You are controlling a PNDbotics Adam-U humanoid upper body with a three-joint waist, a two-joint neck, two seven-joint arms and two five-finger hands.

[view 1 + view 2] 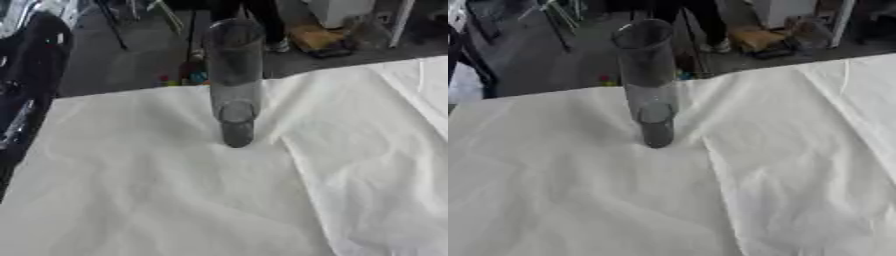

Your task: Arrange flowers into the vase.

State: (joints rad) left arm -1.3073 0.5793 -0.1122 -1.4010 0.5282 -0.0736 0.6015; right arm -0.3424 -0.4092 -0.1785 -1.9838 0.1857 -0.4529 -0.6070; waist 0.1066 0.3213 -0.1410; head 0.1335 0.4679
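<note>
The clear glass vase [234, 82] stands upright (nothing in it) near the bench's [157, 200] far edge, on wrinkled white cloth [798, 165]. Only the left eye view shows a black arm [26, 85] at the left edge; neither hand shows.

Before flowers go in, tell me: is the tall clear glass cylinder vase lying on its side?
No, the tall clear glass cylinder vase stands upright on the white cloth.

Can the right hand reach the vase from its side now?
Probably yes: the vase stands upright, alone on the white cloth, with nothing beside it. But neither hand shows in either view, so I cannot judge the reach itself.
</note>
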